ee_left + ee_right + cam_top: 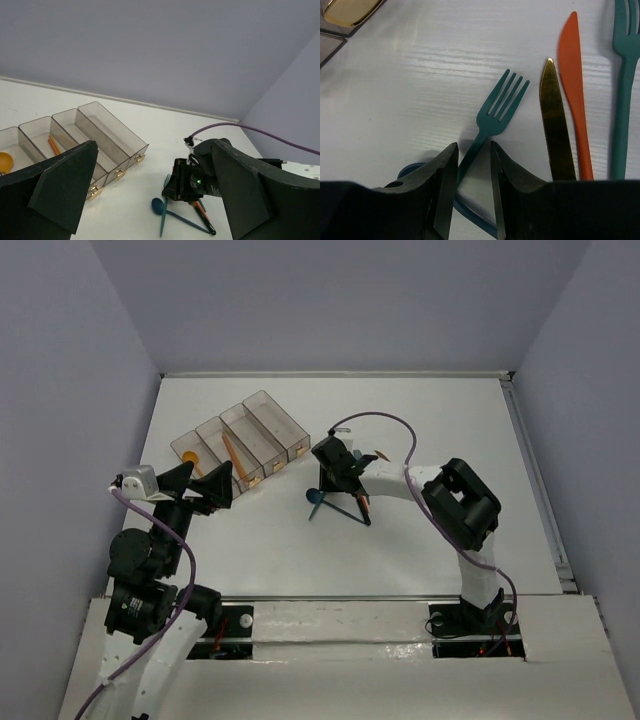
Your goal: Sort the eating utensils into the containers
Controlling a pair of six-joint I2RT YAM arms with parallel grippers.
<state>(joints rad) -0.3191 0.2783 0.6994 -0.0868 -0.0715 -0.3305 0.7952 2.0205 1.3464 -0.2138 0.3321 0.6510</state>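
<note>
Four joined smoky bins, the containers (262, 427), stand at the back left; one holds an orange spoon (5, 161), its neighbour an orange utensil (52, 145). On the table lie a teal fork (500, 107), a blue spoon (158, 205) beneath its handle, a dark knife (555, 130), an orange knife (575, 90) and a second teal fork (622, 75). My right gripper (472, 145) is down over the first fork, jaws open astride its handle, with a gap on the right side. My left gripper (205, 490) hovers open and empty near the bins' front ends.
The bins have brass pulls (118, 173) on their near ends. Grey walls rise at the table's back and right edges (530, 440). A purple cable (385, 420) arcs over the right arm.
</note>
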